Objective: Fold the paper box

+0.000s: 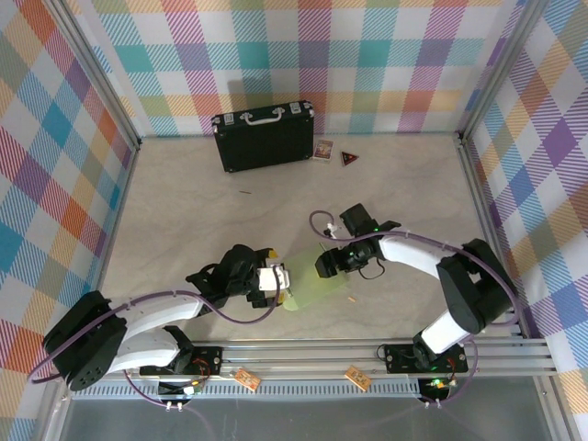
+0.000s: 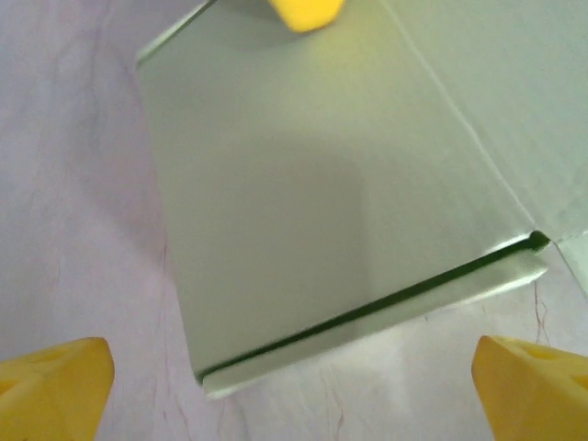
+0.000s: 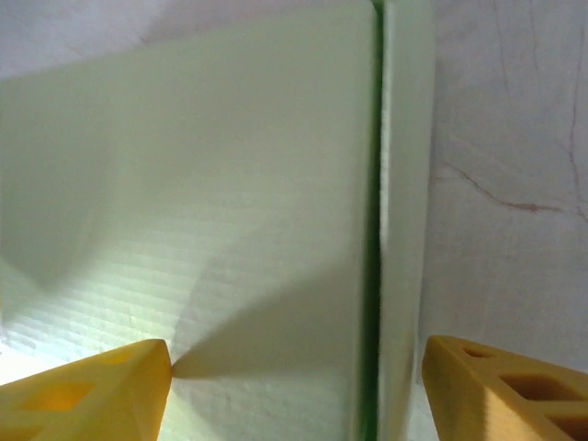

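The paper box (image 1: 317,283) lies flat on the table (image 1: 184,211) near the front edge, between the left jaws and right jaws. Both stand wide open. Its long axis runs left to right, slightly slanted.

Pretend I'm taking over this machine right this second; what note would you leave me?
Pale green thin-card paper box: lies flat on the table, near the middle of its front edge.
Left fingers: open, empty, just short of the box's edge.
Right fingers: open, empty, spread across its creased edge.
Done: one narrow edge strip looks folded over.
Left: raise the sides and close it into a box.
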Tool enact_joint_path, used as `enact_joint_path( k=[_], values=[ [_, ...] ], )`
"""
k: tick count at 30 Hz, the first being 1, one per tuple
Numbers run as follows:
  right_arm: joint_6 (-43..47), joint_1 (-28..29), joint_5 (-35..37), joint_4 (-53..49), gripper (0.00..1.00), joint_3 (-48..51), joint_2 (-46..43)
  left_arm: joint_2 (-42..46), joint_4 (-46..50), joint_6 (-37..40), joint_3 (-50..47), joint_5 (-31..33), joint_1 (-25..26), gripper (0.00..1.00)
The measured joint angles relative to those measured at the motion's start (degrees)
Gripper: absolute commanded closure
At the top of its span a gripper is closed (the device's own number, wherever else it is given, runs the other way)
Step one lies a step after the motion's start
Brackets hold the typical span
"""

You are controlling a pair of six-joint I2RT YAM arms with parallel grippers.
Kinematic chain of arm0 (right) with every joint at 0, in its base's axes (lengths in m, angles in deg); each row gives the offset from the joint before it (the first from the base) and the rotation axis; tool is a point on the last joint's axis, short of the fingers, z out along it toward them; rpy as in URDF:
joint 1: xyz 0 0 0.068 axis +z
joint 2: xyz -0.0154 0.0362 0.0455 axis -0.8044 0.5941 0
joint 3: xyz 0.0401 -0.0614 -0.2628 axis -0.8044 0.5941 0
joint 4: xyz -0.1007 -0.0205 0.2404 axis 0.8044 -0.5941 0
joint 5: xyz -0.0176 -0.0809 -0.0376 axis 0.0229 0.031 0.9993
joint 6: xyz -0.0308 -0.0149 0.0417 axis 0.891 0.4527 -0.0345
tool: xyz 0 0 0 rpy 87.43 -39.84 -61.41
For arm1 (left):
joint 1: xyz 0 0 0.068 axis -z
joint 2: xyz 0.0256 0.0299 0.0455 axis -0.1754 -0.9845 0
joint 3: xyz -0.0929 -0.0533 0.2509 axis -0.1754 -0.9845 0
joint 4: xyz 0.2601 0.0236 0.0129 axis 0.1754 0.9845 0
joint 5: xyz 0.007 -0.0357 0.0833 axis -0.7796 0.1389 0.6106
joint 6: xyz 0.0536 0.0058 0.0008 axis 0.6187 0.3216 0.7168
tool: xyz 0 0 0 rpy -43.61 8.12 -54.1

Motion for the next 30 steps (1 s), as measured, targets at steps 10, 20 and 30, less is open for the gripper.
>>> enact_joint_path(
  k=[10, 20, 30],
  values=[
    [-0.8, 1.8, 3.6, 0.5, 0.4, -4.3, 3.3, 12.0, 20.2, -31.2, 14.8, 23.6, 0.4, 0.01],
    [-6.0, 4.0, 3.7, 6.6, 0.42, -2.3, 3.1, 21.4, 24.8, -78.6, 7.3, 15.6, -2.8, 0.14],
    [-9.7, 6.6, 4.0, 10.2, 0.38, -0.7, 2.5, 1.0, 24.2, -88.1, 6.1, 10.1, -0.9, 0.31]
  ],
)
